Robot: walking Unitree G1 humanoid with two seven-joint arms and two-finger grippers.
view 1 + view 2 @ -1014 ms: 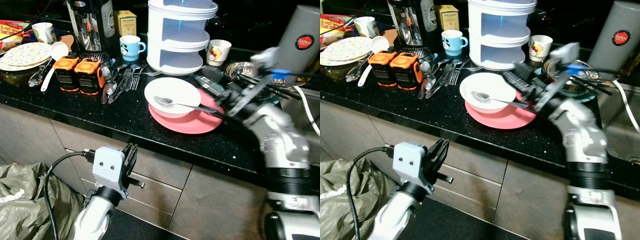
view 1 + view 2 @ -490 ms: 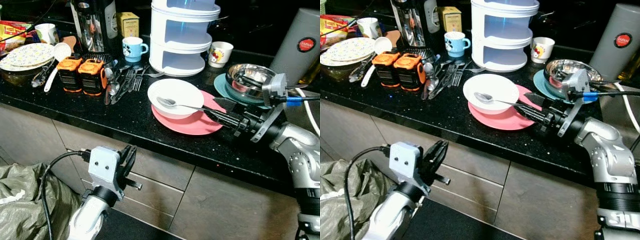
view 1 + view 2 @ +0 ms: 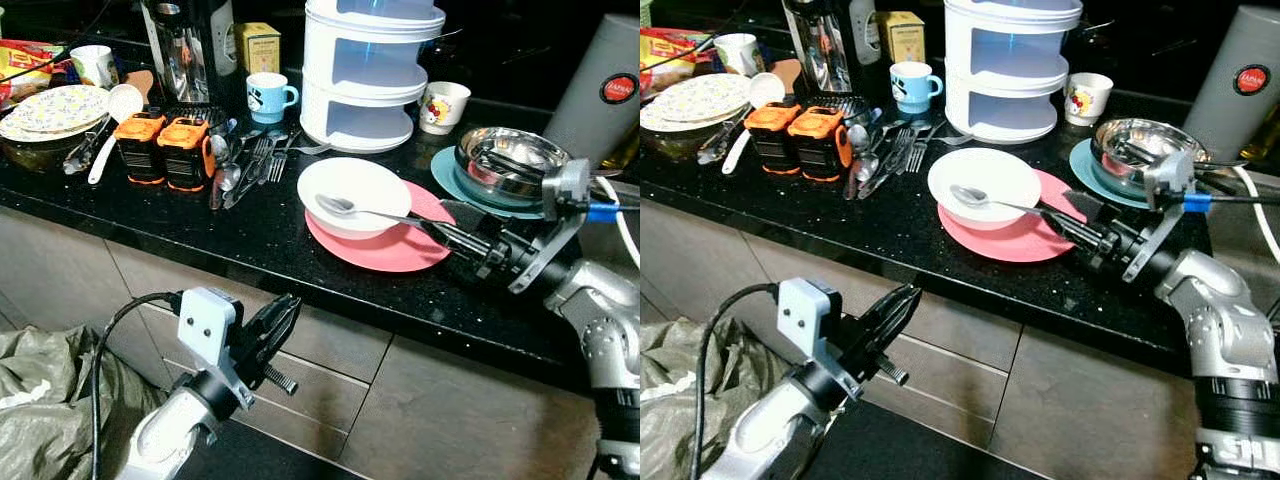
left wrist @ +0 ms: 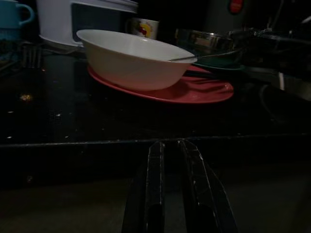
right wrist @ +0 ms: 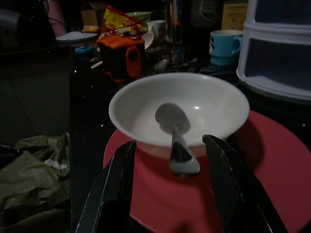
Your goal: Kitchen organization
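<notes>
A white bowl (image 3: 362, 180) sits on a pink plate (image 3: 400, 250) on the black counter. A metal spoon (image 3: 340, 207) lies in the bowl, its handle reaching over the rim toward my right arm. My right gripper (image 3: 436, 226) is open at counter height, and its two fingers (image 5: 116, 179) flank the handle's end without touching it. My left gripper (image 3: 902, 300) is shut at counter height, just in front of the counter edge, pointing toward the bowl (image 4: 131, 58).
Behind the bowl stand a white tiered container (image 3: 370, 70), a blue mug (image 3: 265, 97) and a white mug (image 3: 440, 105). A steel bowl (image 3: 510, 155) on a teal plate lies right, a grey thermos (image 3: 610, 80) behind. Loose cutlery (image 3: 245, 165) and orange-black boxes (image 3: 165, 150) lie left.
My right arm has dropped from a raised pose to counter level and brought its open fingers to the spoon handle. My left gripper has tilted up toward the counter edge.
</notes>
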